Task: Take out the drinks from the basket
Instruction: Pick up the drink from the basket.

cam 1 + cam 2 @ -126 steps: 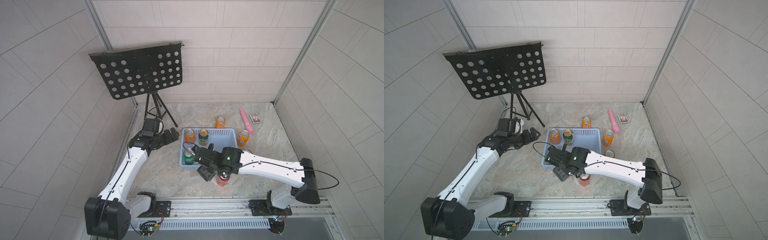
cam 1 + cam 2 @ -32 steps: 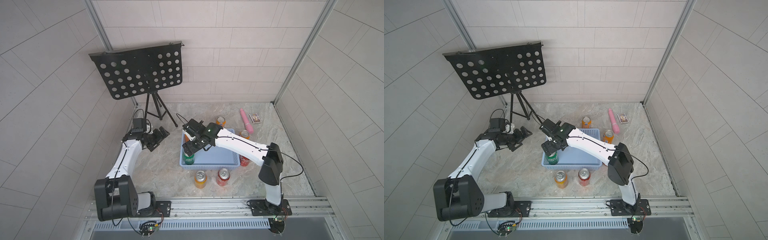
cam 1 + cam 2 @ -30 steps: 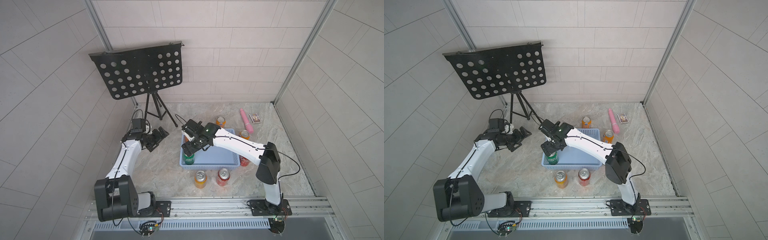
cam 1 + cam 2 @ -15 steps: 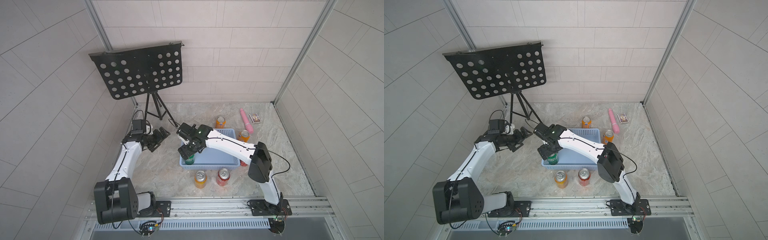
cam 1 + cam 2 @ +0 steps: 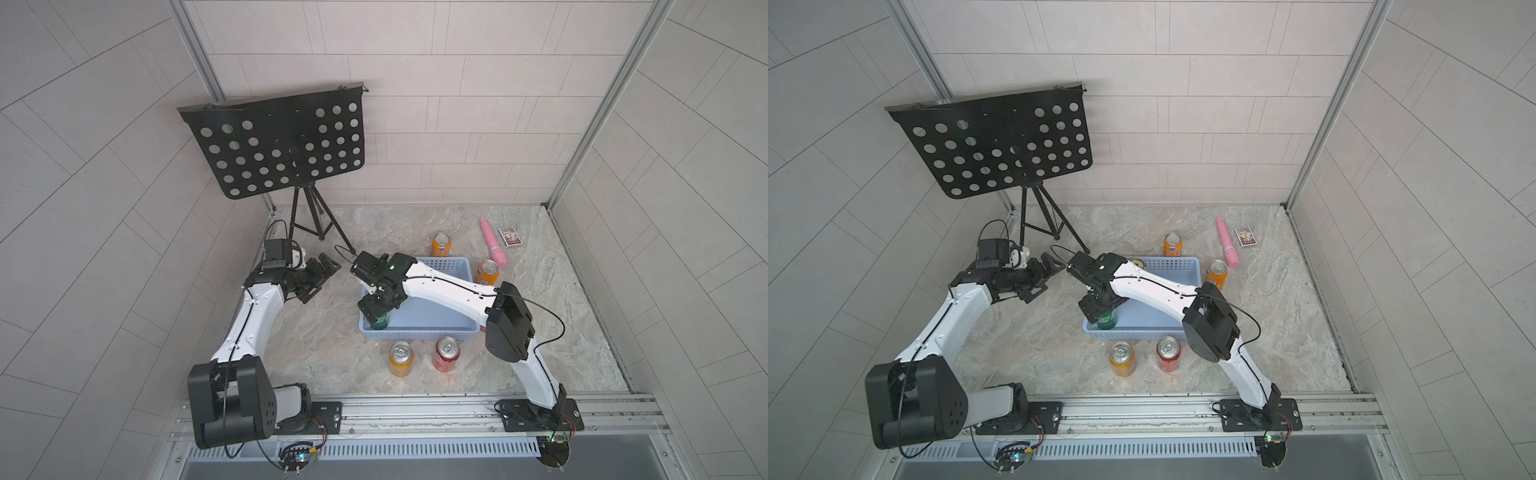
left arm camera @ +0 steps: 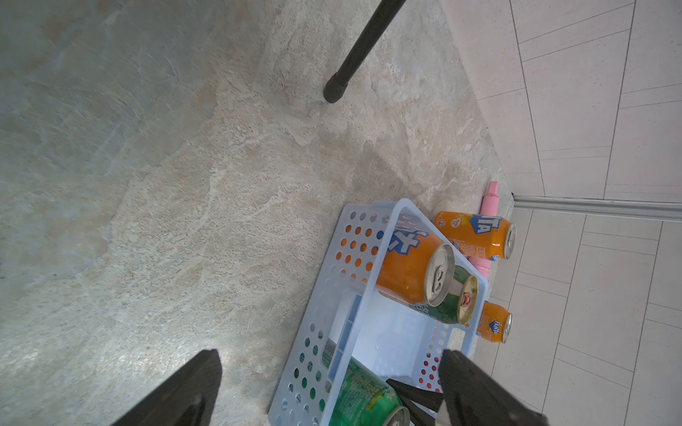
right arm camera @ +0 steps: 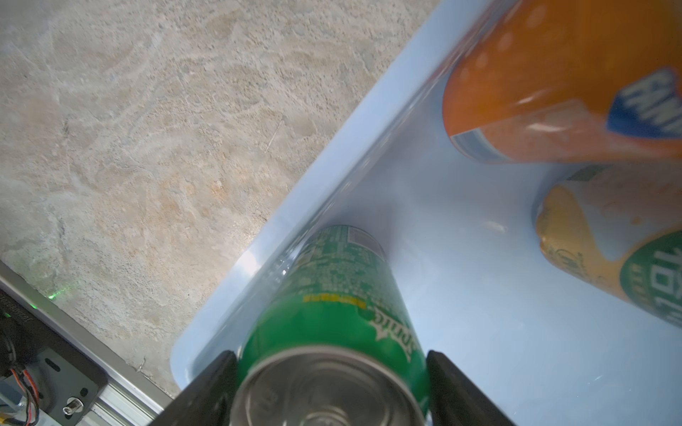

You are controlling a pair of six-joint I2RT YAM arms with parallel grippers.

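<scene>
The light-blue basket sits mid-table. In its near-left corner stands a bright green can, and my right gripper is shut on it, a finger pressed to each side. An orange can and a dark green-gold can stand in the far-left corner, mostly hidden under the right arm in both top views. My left gripper hangs open to the basket's left, holding nothing.
Outside the basket stand two orange cans, a yellow-orange can and a red can. A pink tube and a card box lie at the back right. The black music stand rises at the back left.
My right gripper has swung from the basket's near side to the near-left corner, come down over the green can and closed on it. The left arm has drawn back a little to the left.
</scene>
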